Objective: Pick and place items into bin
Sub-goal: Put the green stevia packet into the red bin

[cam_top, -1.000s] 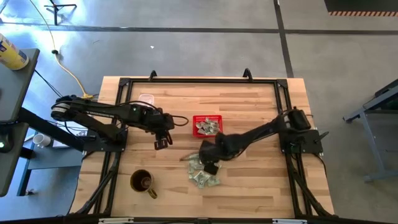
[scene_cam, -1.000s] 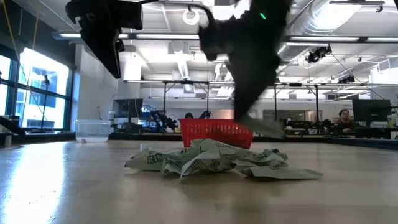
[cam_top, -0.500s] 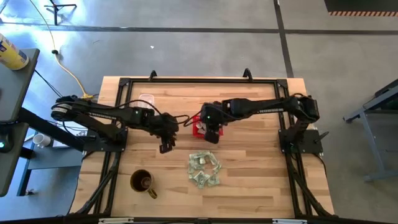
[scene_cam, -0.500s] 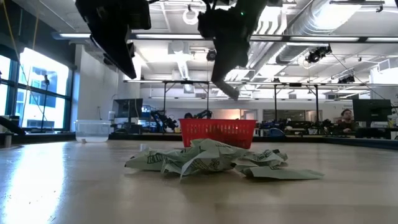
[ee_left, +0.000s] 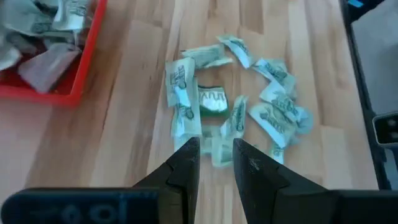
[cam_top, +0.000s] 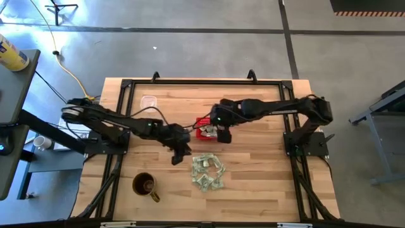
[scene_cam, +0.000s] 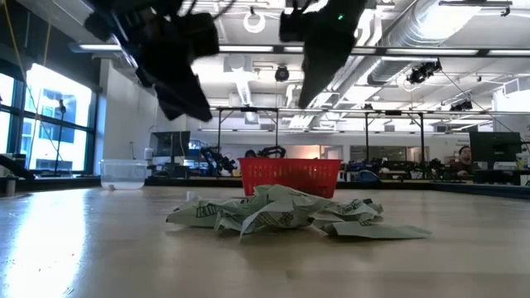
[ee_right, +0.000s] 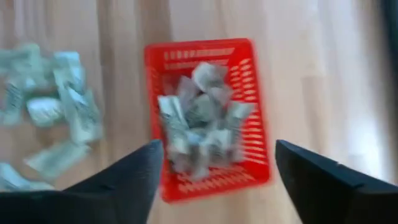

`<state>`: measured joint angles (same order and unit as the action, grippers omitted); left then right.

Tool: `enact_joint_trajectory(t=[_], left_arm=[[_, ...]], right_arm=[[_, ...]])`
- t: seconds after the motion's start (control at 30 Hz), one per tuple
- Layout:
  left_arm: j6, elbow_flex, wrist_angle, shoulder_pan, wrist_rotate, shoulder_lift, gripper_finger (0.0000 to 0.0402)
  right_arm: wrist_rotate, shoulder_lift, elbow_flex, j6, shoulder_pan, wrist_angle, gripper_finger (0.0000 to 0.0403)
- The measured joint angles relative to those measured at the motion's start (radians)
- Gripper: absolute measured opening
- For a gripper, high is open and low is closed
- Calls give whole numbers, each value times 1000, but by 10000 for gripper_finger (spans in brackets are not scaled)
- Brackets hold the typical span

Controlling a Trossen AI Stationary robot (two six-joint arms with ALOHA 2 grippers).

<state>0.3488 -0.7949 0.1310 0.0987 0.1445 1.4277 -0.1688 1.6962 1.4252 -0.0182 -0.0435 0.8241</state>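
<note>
Several pale green-and-white packets (cam_top: pixel 207 172) lie in a loose pile (scene_cam: pixel 281 211) on the wooden table, near its front middle. The red basket (cam_top: pixel 201 123) stands behind the pile (scene_cam: pixel 290 175) with more packets inside (ee_right: pixel 199 118). My left gripper (cam_top: pixel 178 158) hangs above the pile's left edge, tipped down; its fingers (ee_left: pixel 214 165) stand a little apart, open, with nothing between them. My right gripper (cam_top: pixel 223 134) hovers over the basket, wide open (ee_right: pixel 217 180) and empty.
A brown mug (cam_top: pixel 145 185) stands near the front left. A clear plastic cup (cam_top: pixel 149 101) sits at the far left (scene_cam: pixel 124 174). Black frame rails (cam_top: pixel 202 82) run along the table's edges. Bare wood lies to the right of the pile.
My right gripper has risen from the pile and gone toward the far edge to above the basket; the pale packet at its tips half a second ago no longer shows there. My left gripper has moved down and toward the pile, tipping its fingers downward.
</note>
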Motion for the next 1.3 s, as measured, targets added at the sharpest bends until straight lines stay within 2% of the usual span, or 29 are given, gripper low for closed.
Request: enact_joint_trajectory(t=[0.13,0.23,0.43,0.73,0.87,0.97,1.13,1.3], left_arm=[[-5,-103,-1,0,3,99,131],[-48,-183,-2,-1,10,177,131],[-59,-286,-9,-20,92,321,131],[-114,-373,11,-19,39,493,131],[-139,-417,115,-21,-74,541,128],[-144,-445,160,-30,-103,535,102],[-147,-491,256,-28,-104,532,32],[-163,-546,362,-18,-127,533,22]], right_arm=[[-116,-85,-63,-27,53,29,342],[-140,-146,-130,47,75,34,349],[-171,-265,-279,223,131,29,351],[-253,-343,-396,351,198,-10,351],[-293,-351,-402,372,210,-18,350],[-333,-352,-402,377,215,-22,350],[-353,-352,-402,377,214,-30,348],[-387,-352,-402,374,214,-34,347]])
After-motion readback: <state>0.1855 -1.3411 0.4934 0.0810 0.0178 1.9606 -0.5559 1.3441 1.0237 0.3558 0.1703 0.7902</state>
